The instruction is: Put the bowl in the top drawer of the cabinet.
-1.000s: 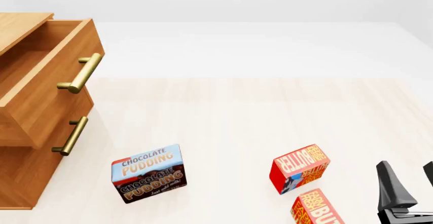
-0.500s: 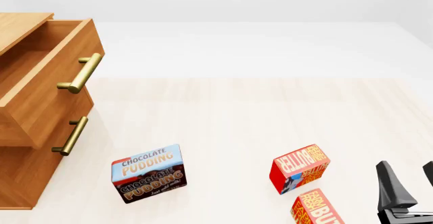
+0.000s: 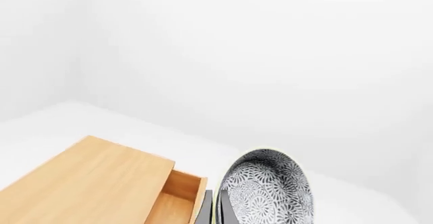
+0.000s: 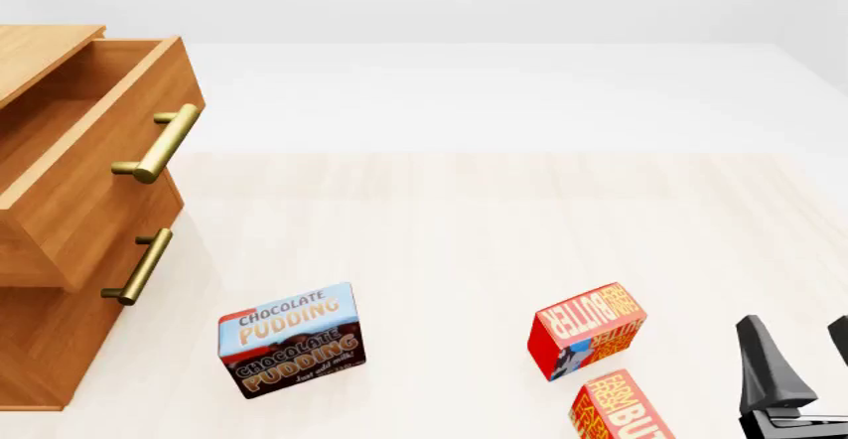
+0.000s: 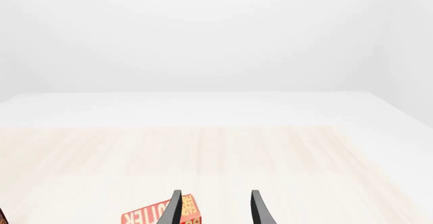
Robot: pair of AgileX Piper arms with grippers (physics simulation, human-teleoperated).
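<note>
Nothing has moved in the front view: the top drawer (image 4: 93,151) stays open. The left fingers (image 3: 215,210) grip the bowl (image 3: 267,191) by its rim above the cabinet (image 3: 88,181), so it looks ready to go in. The right fingers (image 5: 215,209) stay open, holding nothing

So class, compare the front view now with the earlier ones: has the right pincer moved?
No. The right pincer stands at the same spot beside the red butter box, low at the right edge.

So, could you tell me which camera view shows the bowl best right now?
The left wrist view: the bowl stands on edge there, patterned inside facing the camera, its rim clamped in the left gripper beside the open top drawer. The front and right wrist views show no bowl at all.
</note>
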